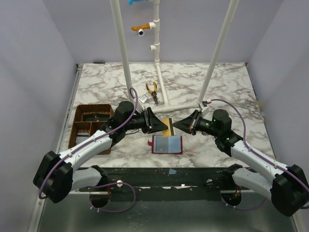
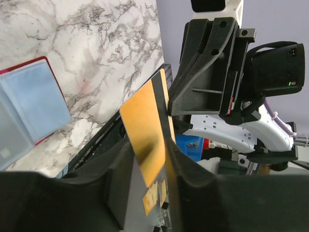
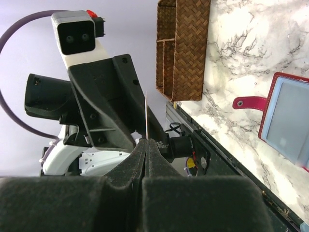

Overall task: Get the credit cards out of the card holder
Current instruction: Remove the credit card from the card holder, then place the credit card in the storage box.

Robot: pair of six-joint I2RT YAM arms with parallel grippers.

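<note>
The red card holder (image 1: pixel 167 144) lies open on the marble table, pale blue panels up, also seen in the left wrist view (image 2: pixel 29 101) and the right wrist view (image 3: pixel 289 116). Above and behind it a gold credit card (image 1: pixel 167 126) hangs in the air between both grippers. My right gripper (image 3: pixel 146 143) is shut on one end of the card, whose thin edge (image 3: pixel 146 116) sticks out of its fingertips. My left gripper (image 2: pixel 147 154) has its fingers around the card's (image 2: pixel 145 130) other end; the card lies against one finger, with a gap on the other side.
A brown woven compartment tray (image 1: pixel 89 125) stands at the left of the table. Yellow-handled pliers (image 1: pixel 153 90) lie near the base of a white pipe frame (image 1: pixel 159 58) at the back. The black table rail (image 1: pixel 169 176) runs along the near edge.
</note>
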